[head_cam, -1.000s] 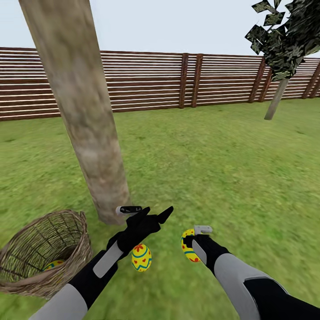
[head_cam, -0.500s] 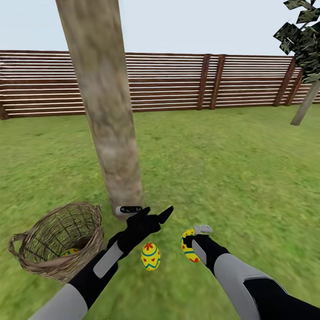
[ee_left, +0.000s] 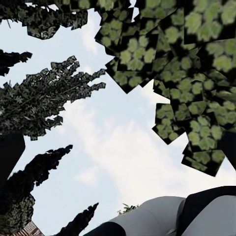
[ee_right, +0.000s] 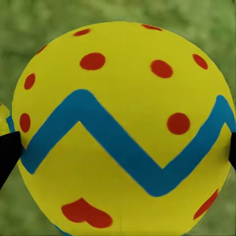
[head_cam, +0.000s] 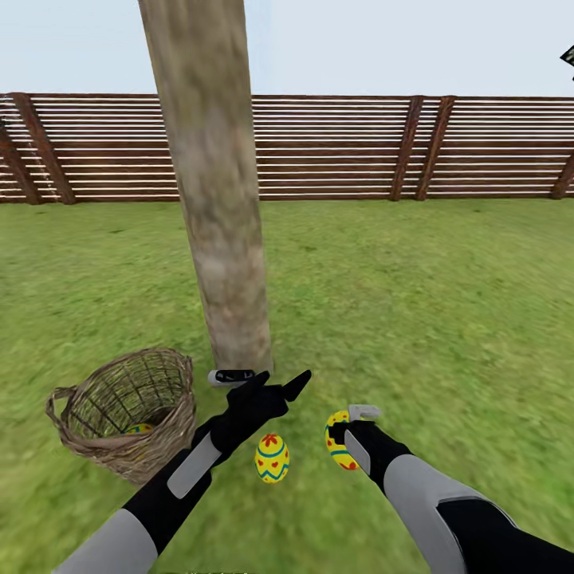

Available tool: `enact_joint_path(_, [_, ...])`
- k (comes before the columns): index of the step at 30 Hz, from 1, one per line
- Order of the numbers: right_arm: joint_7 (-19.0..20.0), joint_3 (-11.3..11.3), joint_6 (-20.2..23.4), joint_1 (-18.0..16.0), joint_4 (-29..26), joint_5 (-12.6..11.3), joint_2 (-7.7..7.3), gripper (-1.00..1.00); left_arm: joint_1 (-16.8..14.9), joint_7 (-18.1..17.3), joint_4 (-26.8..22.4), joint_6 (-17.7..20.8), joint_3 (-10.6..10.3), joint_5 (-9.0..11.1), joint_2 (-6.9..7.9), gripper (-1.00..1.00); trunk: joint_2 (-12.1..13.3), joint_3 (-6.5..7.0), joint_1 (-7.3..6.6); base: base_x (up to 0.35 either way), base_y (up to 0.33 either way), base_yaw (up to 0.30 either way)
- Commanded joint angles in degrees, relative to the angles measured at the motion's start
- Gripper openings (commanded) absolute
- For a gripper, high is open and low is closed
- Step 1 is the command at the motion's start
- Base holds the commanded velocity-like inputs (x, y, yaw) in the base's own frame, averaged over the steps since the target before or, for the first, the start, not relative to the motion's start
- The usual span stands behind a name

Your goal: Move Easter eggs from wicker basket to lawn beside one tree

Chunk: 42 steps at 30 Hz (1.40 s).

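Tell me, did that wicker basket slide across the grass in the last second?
No. The whole view shifted because the camera turned; the wicker basket sits just as close beside the tree trunk.

Your head camera looks forward and down from above both arms, so you see the lawn (head_cam: 414, 319), the tree (head_cam: 215, 199) trunk close in front, and the fence (head_cam: 335, 147) far behind. Your left wrist camera faces upward (toward the sky), and it catches leafy crowns (ee_left: 187, 64) overhead. Your right wrist camera sits very near the held egg (ee_right: 120, 130), with blurred grass behind it. This same egg (head_cam: 338, 439) appears in your head view at the right end effector (head_cam: 349, 430).
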Motion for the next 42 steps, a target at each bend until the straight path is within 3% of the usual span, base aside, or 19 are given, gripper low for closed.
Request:
enact_joint_path(1, [-0.3, 0.2, 0.2, 0.0, -0.1, -0.6, -0.01, -1.0, -0.1, -0.1, 0.0, 0.6, -0.3, 0.5, 0.06, 1.0, 0.0, -0.05, -0.01, 0.005, -0.014, 0.292])
enact_joint_path(10, [-0.3, 0.2, 0.0, 0.1, -0.1, -0.6, -0.02, -1.0, -0.1, -0.1, 0.0, 0.6, -0.3, 0.5, 0.06, 1.0, 0.0, -0.05, -0.01, 0.017, -0.019, 0.292])
enact_joint_path(26, [0.0, 0.3, -1.0, 1.1, -0.1, -0.3, 0.07, -1.0, -0.1, 0.0, 0.0, 0.6, -0.3, 0.4, 0.06, 1.0, 0.0, -0.05, -0.01, 0.235, -0.224, 0.293])
enact_joint_path(35, [0.6, 0.4, -1.1, 1.5, 0.3, -0.2, -0.01, -1.0, -0.1, 0.0, 0.1, 0.6, -0.3, 0.4, 0.06, 1.0, 0.0, -0.05, -0.01, 0.093, -0.026, 0.17])
enact_joint_path(38, [0.6, 3.9, -1.2, 2.4, 0.3, 0.8, -0.02, -1.0, -0.1, 0.0, 0.1, 0.6, -0.3, 0.4, 0.06, 1.0, 0.0, -0.05, -0.01, 0.001, 0.0, 0.002])
enact_joint_path(42, [0.6, 4.7, -2.1, 2.5, 0.3, 0.8, -0.06, -1.0, -0.1, 0.0, 0.1, 0.6, -0.3, 0.4, 0.06, 1.0, 0.0, -0.05, -0.01, 0.0, 0.0, 0.0])
